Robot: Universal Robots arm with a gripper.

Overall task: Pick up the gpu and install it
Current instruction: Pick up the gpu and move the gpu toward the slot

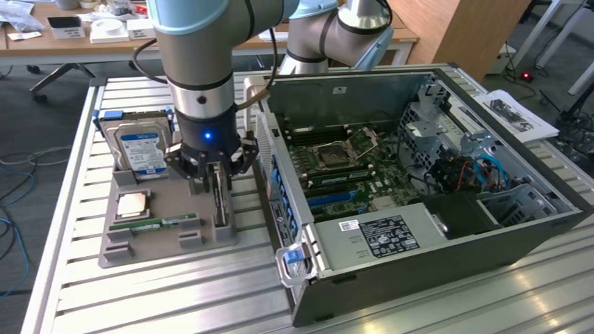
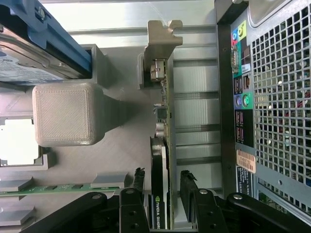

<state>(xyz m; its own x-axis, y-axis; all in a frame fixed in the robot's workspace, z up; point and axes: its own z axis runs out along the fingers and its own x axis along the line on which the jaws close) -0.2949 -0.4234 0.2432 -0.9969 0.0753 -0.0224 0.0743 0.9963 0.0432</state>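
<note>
claw point(image 2: 163, 174): part open, holding nothing; one finger stands on each side of the gpu's top edge. A gap shows on the case side, and the other finger is just beside the card.
gpu point(image 2: 158, 145): upright on edge in a slot of the tray, on the tray's side nearest the case, metal bracket at the end away from the claw.
tray point(image 1: 167, 250): grey, flat on the counter point(image 1: 139, 299), near its edge at the exterior view's left.
case point(image 1: 436, 229): side open, board point(image 1: 343, 163) exposed; its ported wall runs just beside the gpu.
post point(image 2: 63, 114): grey tray block, near the gpu's other face.
drive point(image 1: 141, 149): blue label, upright at the tray's far end.
chip point(image 1: 133, 203): flat in the tray's middle.
memory stick point(image 1: 153, 225): green, lying near the tray's near end.
papers point(image 1: 519, 115): beyond the case, at the exterior view's right.
</note>
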